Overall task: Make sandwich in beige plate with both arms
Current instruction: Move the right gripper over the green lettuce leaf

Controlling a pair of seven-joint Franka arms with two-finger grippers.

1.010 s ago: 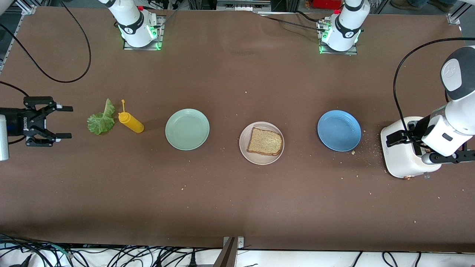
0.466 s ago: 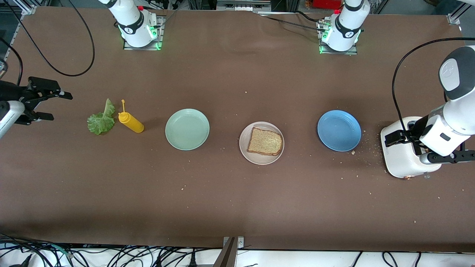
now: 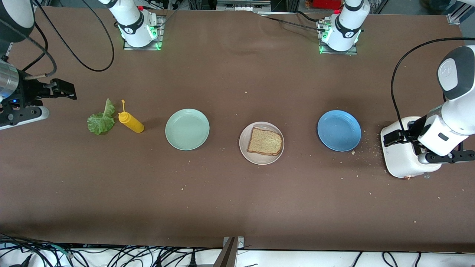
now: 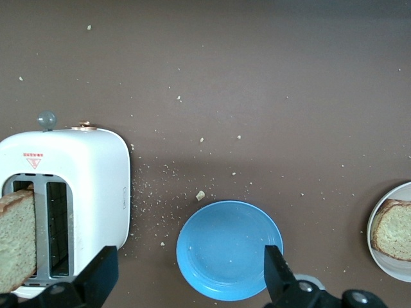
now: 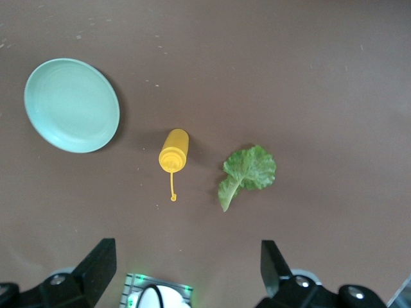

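One wholegrain bread slice (image 3: 265, 141) flat on beige plate (image 3: 246, 152), mid-table btwn mint-green plate (image 3: 187, 129) and blue plate (image 3: 338, 130). Lettuce leaf (image 3: 101, 120) just beside yellow squeeze bottle (image 3: 130, 122), toward right arm's end. Second slice (image 4: 17, 237) upright in white toaster (image 3: 401, 159). Left gripper (image 4: 191, 279) spread wide, empty, over toaster. Right gripper (image 5: 187, 274) spread wide, empty, near lettuce.

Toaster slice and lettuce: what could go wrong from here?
The second bread slice stands in the toaster slot; the open left gripper could tip the toaster or crumble the bread. The lettuce leaf lies beside the yellow bottle, so the open right gripper might knock it.
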